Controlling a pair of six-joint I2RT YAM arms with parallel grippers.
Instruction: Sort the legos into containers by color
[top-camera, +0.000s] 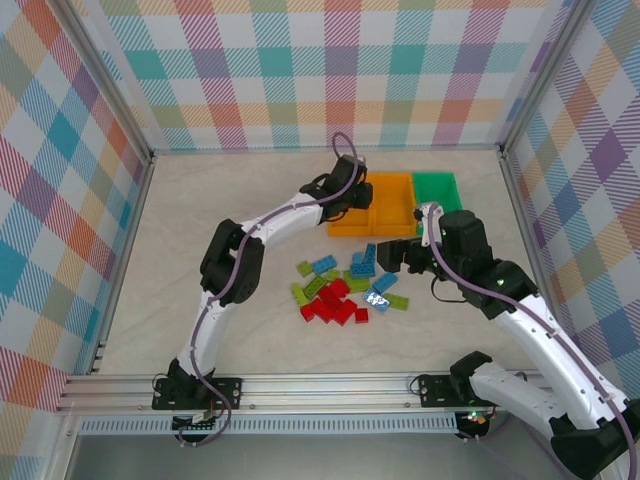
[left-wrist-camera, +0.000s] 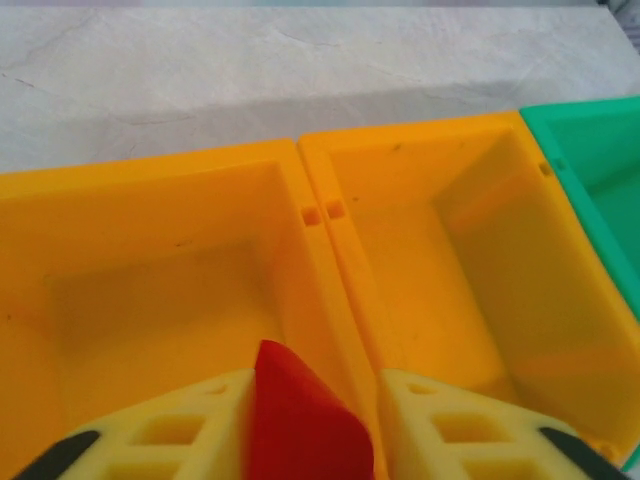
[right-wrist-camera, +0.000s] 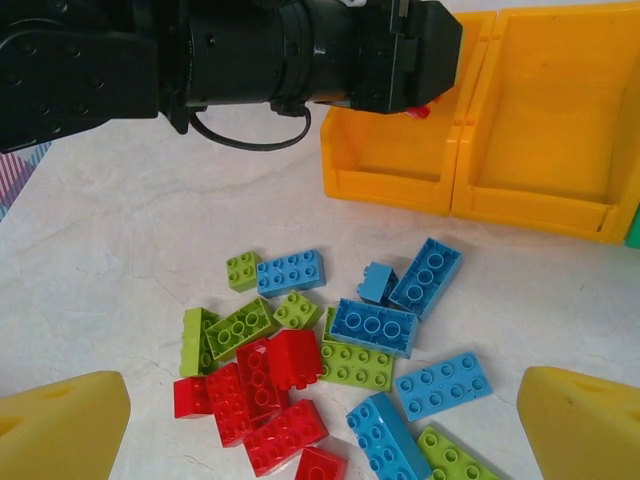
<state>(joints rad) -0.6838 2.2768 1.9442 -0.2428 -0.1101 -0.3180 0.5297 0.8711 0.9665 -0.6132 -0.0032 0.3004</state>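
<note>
left hand (left-wrist-camera: 318, 405) poised above left orange bin (left-wrist-camera: 140, 290), likely so red brick (left-wrist-camera: 300, 420) drops inside cleanly. brick sits between its fingers (left-wrist-camera: 180, 430), over bin's right side; gripped or freed, cannot tell. second orange bin (left-wrist-camera: 430, 260), green bin (left-wrist-camera: 600, 170) alongside, toward desk (top-camera: 200, 200) far edge. right hand (right-wrist-camera: 320, 410) spread wide, empty, hovers over legos pile (right-wrist-camera: 330, 360) mid-desk, probably lining up next pick; pile directly below, not touching hand.

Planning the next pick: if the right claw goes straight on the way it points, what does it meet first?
Most likely the lego pile, around the blue brick at its middle. The open right claw hangs over it, though its height above is unclear.
</note>
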